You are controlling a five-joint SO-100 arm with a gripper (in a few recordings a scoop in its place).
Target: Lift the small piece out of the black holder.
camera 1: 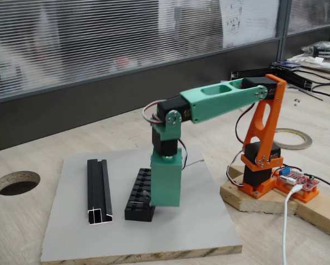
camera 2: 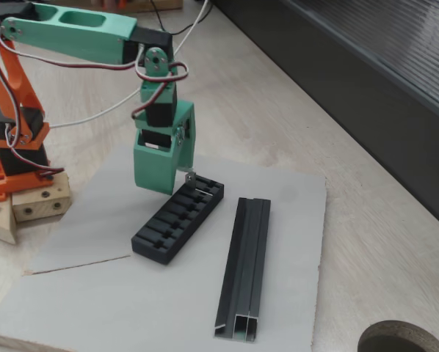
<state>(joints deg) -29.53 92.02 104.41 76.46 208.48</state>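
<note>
Fingers [camera 2: 184, 170] of our green-and-orange arm hang point-down over the far end of the black holder [camera 2: 177, 220], which lies flat on a grey board [camera 2: 285, 220] on the wooden desk [camera 2: 293, 125]. In a fixed view we see the small piece [camera 2: 191, 177], a thin grey tab, at the very tip of the fingers and just above the holder's end slot. We cannot tell for certain whether the fingers are open around it or truly pinch it; the tab is tiny and partly masked by the green shell. In the other fixed view the fingers [camera 1: 154, 203] sit in front of the holder [camera 1: 139, 196] and hide part of it from us.

Beside the holder, apart from it, lies a longer black channel rail [camera 2: 246, 268] with a silvery end, which we leave alone. A round hole [camera 1: 16, 183] is cut in the desk near the board's corner.

We judge the step in hand to be closing the grip on the tab. To do it well, we would squeeze steadily and only then rise straight up, in line with the slot, so the tab does not catch on the slot walls or twist free. We would go slowly, since so thin a part could slip out with any sideways drag, and keep clear of the rail.
</note>
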